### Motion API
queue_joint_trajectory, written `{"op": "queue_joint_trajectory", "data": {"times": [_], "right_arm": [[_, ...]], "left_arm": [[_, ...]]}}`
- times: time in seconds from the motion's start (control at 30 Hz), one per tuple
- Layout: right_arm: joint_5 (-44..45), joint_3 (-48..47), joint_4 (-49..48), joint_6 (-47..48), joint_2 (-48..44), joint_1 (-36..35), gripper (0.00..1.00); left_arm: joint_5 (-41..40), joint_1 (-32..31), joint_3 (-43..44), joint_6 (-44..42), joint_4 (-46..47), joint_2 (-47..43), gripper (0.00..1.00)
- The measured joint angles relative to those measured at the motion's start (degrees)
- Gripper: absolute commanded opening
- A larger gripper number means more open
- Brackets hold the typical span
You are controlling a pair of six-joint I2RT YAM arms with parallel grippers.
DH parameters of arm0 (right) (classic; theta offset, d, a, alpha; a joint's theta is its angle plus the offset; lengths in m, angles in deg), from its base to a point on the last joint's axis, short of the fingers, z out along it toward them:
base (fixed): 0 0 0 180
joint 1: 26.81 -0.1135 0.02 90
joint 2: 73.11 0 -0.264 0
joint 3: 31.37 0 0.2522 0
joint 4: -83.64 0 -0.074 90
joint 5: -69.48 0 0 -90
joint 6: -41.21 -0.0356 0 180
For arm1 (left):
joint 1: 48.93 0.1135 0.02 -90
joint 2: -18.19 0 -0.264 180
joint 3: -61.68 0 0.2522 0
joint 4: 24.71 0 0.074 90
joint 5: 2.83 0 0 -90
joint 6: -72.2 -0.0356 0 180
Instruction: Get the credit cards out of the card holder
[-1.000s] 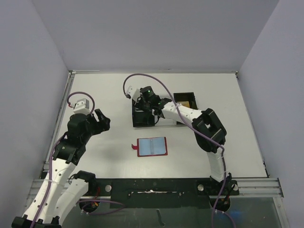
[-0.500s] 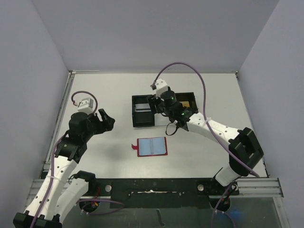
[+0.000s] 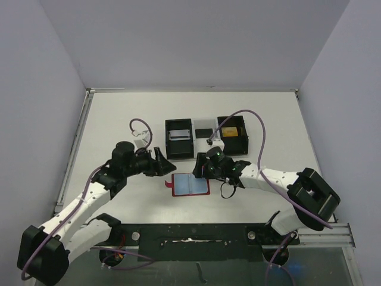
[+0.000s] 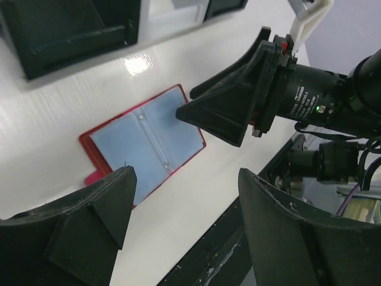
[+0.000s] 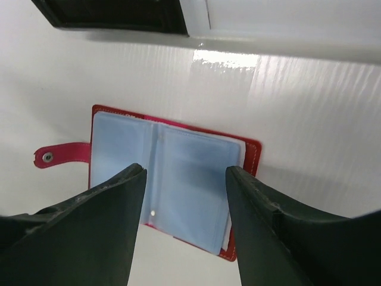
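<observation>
The red card holder (image 3: 190, 184) lies open and flat on the table, blue-grey lining up, its tab to the left. It also shows in the left wrist view (image 4: 143, 146) and the right wrist view (image 5: 172, 179). My left gripper (image 3: 164, 164) is open and empty, just above the holder's upper left corner (image 4: 186, 179). My right gripper (image 3: 201, 168) is open and empty, right over the holder's right half (image 5: 184, 173). A pale grey card (image 3: 179, 134), a black card (image 3: 204, 132) and a gold card (image 3: 232, 130) lie in the tray. No card shows in the holder's sleeves.
The three-compartment black-and-white tray (image 3: 168, 143) (image 5: 196, 15) stands just behind the holder, its near edge close to both grippers. The table's front edge with a black rail (image 3: 190, 229) runs below the holder. Purple cables loop over both arms.
My right gripper has come from the tray down to the holder. My left arm has swung right, from the left side of the table to the holder's upper left.
</observation>
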Motion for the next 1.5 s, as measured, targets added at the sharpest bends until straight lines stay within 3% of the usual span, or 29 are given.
{"op": "queue_joint_trajectory", "data": {"times": [0.2, 0.6, 0.8, 0.93, 1.1, 1.5], "right_arm": [[-1.29, 0.61, -0.42, -4.96, 0.26, -0.61, 0.56], [-0.11, 0.63, 2.91, -6.62, 1.01, -1.4, 0.55], [0.28, 0.9, 3.65, -7.45, 2.05, -1.66, 0.55], [0.15, 1.46, 3.06, -7.87, 3.08, -1.75, 0.48], [-0.9, 1.6, 1.27, -7.91, 4.02, -1.75, 0.32], [-10.49, 5.01, -8.74, -8.79, 4.92, -0.76, 0.2]], "left_arm": [[-3.74, -7.1, -1.18, 2.71, 1.88, 6.64, 0.64], [-7.93, -9.55, -3.8, 4.52, 4.7, 15.43, 0.51], [-8.31, -10.62, -3.8, 4.96, 6.8, 16.09, 0.52], [-8.74, -11.23, -3.8, 4.96, 7.63, 18.1, 0.49], [-8.74, -12.15, -4.59, 5.42, 9.62, 23.08, 0.41], [-8.28, -13.16, -7.45, 8.41, 18.12, 25.86, 0.38]]}}
